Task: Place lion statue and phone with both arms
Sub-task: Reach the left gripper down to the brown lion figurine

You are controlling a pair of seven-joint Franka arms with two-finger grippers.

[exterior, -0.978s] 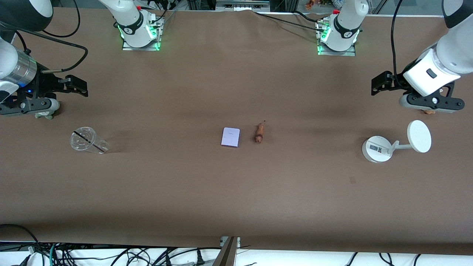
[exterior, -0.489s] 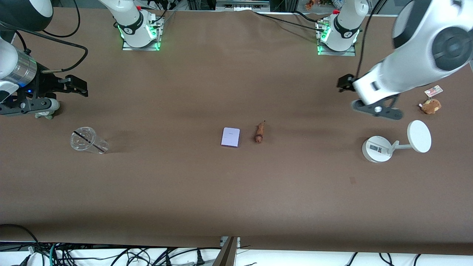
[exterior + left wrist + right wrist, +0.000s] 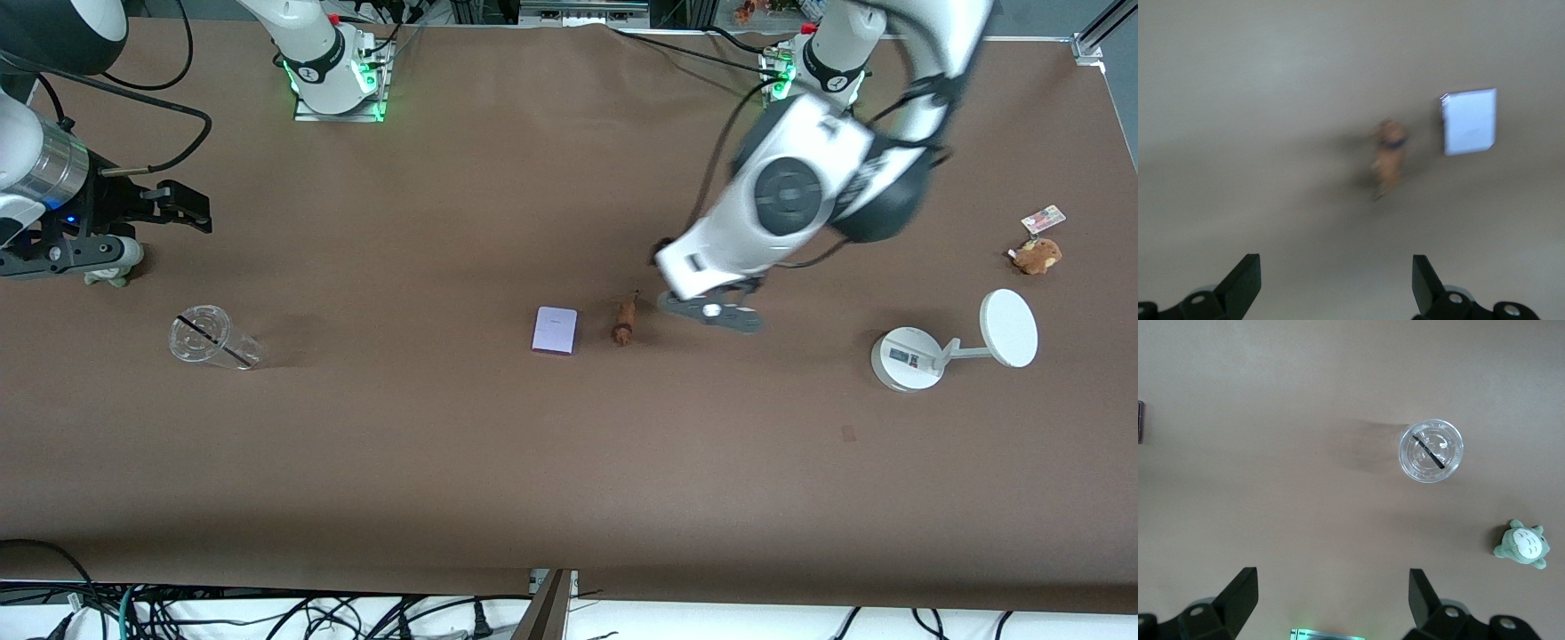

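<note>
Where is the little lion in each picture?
Front view: the lion lies mid-table beside the phone, toward the left arm's end from it, near the left pincer.
Left wrist view: the lion is near the middle, past the open pincer's fingers.
Right wrist view: the lion is not in it.
Shared landmark: the phone, beside the lion in both.

Left gripper [image 3: 1331, 293] spread wide over bare table [image 3: 569, 462], just beside lion statue [image 3: 624, 321]. Phone [image 3: 555, 331] lies close beside statue (narrow gap only). White stand [image 3: 909, 357], clear cup [image 3: 210, 338] well apart, toward table ends.
</note>
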